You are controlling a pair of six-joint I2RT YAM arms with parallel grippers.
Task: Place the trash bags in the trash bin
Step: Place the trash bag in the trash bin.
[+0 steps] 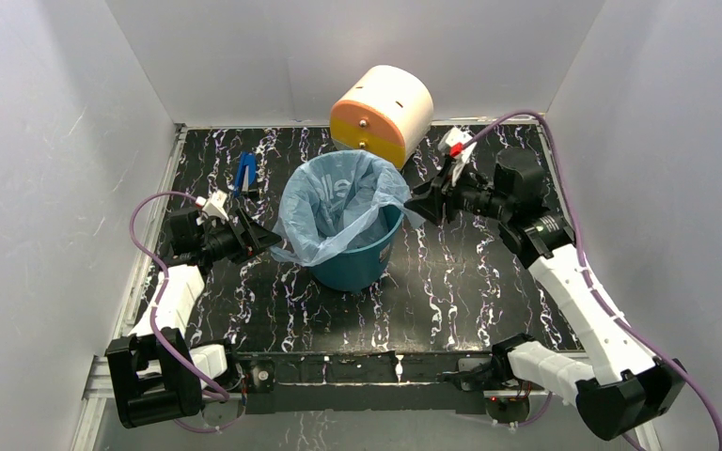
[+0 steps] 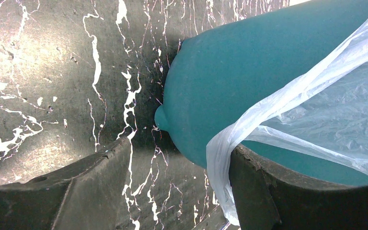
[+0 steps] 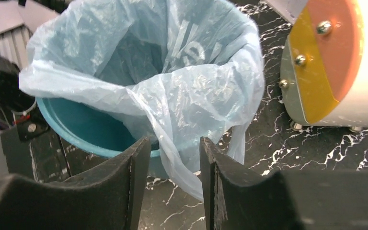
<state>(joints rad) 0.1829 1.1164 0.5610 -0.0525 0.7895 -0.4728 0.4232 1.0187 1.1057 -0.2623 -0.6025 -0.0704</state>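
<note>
Currently the light-blue trash bag (image 1: 338, 202) sits in the teal trash bin (image 1: 362, 268), which stands mid-bench (image 1: 470, 282). The bag's mouth is spread open above the rim, and loose folds spill down the outside on both sides. The left pincer (image 1: 261, 240) hangs just beside the bin's left wall, released, jaws wide; a strip of bag lies against one finger (image 2: 278, 201), unpinched. The right pincer (image 1: 420, 202) is at the bin's right rim, jaws partly apart, a hanging fold of bag in the gap, not clamped. Behind the bin is a cream-and-orange drum (image 1: 381, 113)
</note>
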